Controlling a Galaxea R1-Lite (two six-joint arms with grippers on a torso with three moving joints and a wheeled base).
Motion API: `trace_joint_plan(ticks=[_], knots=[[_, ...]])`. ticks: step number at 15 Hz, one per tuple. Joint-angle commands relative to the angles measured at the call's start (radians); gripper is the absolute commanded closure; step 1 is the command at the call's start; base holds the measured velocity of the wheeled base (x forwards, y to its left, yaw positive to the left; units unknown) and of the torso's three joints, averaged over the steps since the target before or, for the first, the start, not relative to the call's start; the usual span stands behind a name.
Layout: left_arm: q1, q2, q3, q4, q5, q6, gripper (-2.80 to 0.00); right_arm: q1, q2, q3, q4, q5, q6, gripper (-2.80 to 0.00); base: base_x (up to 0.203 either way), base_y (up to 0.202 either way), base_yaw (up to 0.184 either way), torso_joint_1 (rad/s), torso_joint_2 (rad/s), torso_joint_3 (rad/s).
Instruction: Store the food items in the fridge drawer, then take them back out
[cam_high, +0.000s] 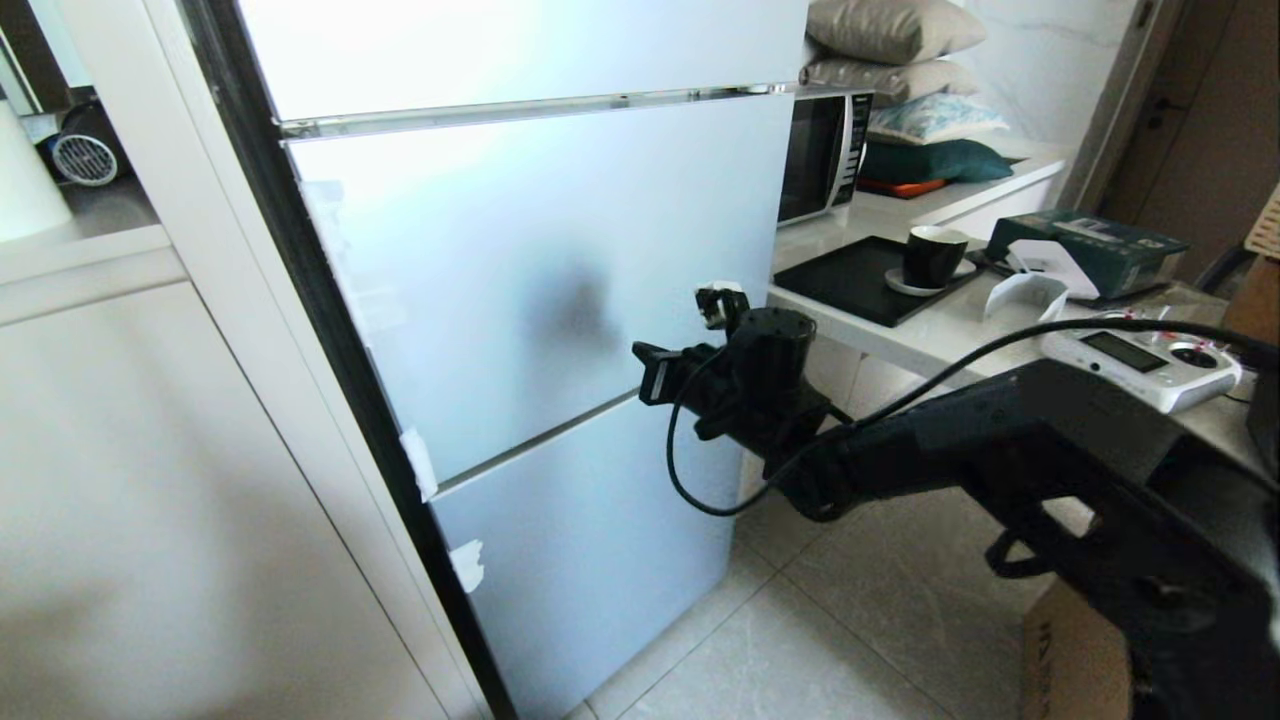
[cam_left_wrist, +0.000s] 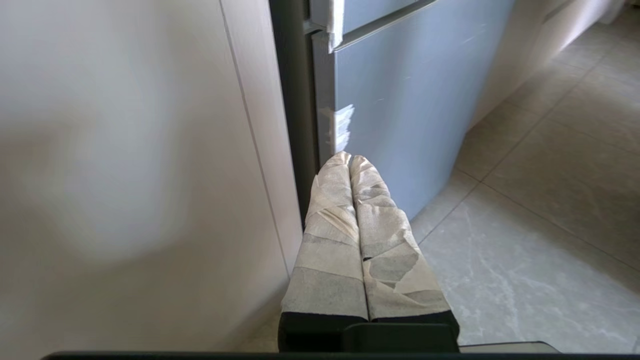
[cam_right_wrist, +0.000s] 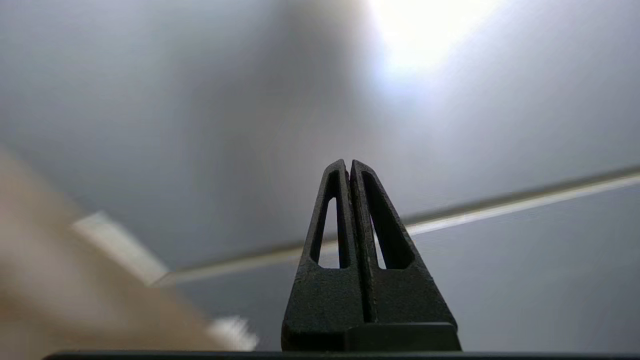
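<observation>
The fridge (cam_high: 540, 280) stands with its pale frosted doors all closed, so the fridge drawer and the food items are hidden. My right gripper (cam_high: 650, 375) is shut and empty, reaching in from the right. It points at the middle door just above the seam (cam_high: 540, 440) to the lower door. In the right wrist view its black fingertips (cam_right_wrist: 349, 165) are pressed together in front of that door surface. My left gripper (cam_left_wrist: 349, 157), with tape-wrapped fingers, is shut and empty. It hangs parked low by the fridge's bottom left corner (cam_left_wrist: 325, 130).
A white cabinet panel (cam_high: 150, 480) flanks the fridge on the left. On the right, a counter (cam_high: 930, 335) carries a microwave (cam_high: 825, 150), a black tray with a cup (cam_high: 932, 255), a box (cam_high: 1090, 250) and a remote controller (cam_high: 1140, 365). A cardboard box (cam_high: 1075, 650) sits on the tiled floor (cam_high: 850, 620).
</observation>
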Motion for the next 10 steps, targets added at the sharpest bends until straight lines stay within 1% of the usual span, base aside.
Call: trace_joint_plan(ticks=[1,2,3,5,7,8,9,10], knots=[[0.0,0.0,0.001,0.0,0.0,0.0,0.0,0.031,-0.347,0.297,-0.01,-0.021,-0.022,0.0,0.0,0.0,0.0,0.0,0.0,0.0],[0.0,0.0,0.0,0.0,0.0,0.0,0.0,0.044,-0.462,0.423,-0.011,-0.052,-0.045,0.0,0.0,0.0,0.0,0.0,0.0,0.0],[0.0,0.0,0.0,0.0,0.0,0.0,0.0,0.056,-0.571,0.549,-0.012,-0.105,-0.066,0.0,0.0,0.0,0.0,0.0,0.0,0.0],[0.001,0.0,0.0,0.0,0.0,0.0,0.0,0.072,-0.765,0.758,-0.016,-0.217,-0.112,0.0,0.0,0.0,0.0,0.0,0.0,0.0],[0.001,0.0,0.0,0.0,0.001,0.0,0.0,0.068,-0.957,0.95,-0.016,-0.284,-0.153,0.0,0.0,0.0,0.0,0.0,0.0,0.0],[0.001,0.0,0.0,0.0,0.0,0.0,0.0,0.041,-1.052,1.034,-0.005,-0.299,-0.179,0.0,0.0,0.0,0.0,0.0,0.0,0.0],[0.001,0.0,0.0,0.0,0.0,0.0,0.0,-0.021,-1.16,1.105,0.025,-0.304,-0.208,0.0,0.0,0.0,0.0,0.0,0.0,0.0],[0.001,0.0,0.0,0.0,0.0,0.0,0.0,-0.107,-1.271,1.159,0.08,-0.292,-0.23,0.0,0.0,0.0,0.0,0.0,0.0,0.0]])
